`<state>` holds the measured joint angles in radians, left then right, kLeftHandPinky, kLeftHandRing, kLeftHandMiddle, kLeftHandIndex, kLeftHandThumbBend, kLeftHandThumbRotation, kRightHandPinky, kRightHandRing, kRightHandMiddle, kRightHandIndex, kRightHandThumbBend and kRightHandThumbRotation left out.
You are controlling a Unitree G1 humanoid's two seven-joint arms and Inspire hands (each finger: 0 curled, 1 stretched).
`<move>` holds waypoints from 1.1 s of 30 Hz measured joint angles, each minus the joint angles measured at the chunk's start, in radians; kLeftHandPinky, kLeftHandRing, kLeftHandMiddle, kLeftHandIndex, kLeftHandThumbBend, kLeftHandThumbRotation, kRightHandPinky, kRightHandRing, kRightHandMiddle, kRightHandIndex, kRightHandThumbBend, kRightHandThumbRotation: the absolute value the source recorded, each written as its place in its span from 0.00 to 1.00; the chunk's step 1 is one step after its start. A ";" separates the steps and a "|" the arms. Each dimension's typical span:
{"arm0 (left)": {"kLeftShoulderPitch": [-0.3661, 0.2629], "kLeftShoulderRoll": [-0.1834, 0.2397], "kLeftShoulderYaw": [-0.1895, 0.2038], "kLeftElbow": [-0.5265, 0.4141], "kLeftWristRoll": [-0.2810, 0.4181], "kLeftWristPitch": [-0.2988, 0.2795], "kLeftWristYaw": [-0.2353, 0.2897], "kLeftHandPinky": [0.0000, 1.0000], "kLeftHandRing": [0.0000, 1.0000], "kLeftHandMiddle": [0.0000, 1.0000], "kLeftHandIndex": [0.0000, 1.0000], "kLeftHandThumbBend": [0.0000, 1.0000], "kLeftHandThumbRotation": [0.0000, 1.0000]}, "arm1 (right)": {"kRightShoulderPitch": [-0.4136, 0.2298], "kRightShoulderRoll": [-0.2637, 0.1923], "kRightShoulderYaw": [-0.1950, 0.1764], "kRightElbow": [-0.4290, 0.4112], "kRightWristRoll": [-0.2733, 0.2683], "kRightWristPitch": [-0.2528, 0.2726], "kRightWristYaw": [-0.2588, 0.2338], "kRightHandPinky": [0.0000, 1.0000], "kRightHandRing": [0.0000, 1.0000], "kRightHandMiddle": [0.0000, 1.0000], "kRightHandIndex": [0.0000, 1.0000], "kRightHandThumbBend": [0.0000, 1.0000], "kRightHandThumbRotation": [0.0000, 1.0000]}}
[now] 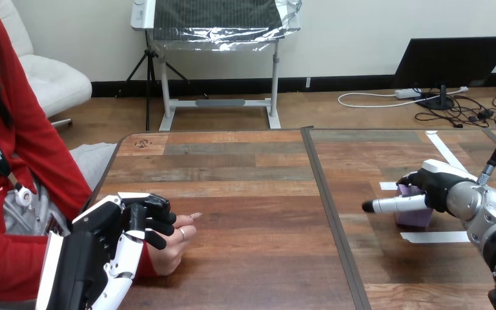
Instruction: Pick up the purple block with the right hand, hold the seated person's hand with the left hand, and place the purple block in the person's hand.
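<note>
Left hand curls round person's hand; right hand is open at boxy purple block.

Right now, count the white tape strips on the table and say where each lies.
3. One long strip runs diagonally behind the right hand; a short one lies left of the purple block; a third strip lies in front of it. The arm may hide more.

Bright, even, diffuse light from above. Wooden table evenly lit, mild sheen toward 12 o'clock. Short soft shadow beneath the person's hand, 7 o'clock. Small glints on metal wrist behind right hand, 3 o'clock.
</note>
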<state>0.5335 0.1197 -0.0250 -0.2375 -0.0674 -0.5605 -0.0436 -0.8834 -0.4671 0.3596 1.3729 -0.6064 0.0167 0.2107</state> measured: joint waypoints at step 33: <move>0.000 0.000 0.000 -0.008 0.001 0.000 -0.001 0.41 0.51 0.53 0.52 0.09 0.60 | -0.016 -0.007 0.023 0.000 -0.021 -0.013 0.026 0.82 0.90 0.91 0.90 0.83 0.15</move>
<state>0.5335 0.1201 -0.0246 -0.2453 -0.0659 -0.5603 -0.0443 -0.8996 -0.4745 0.3830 1.3729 -0.6269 0.0041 0.2363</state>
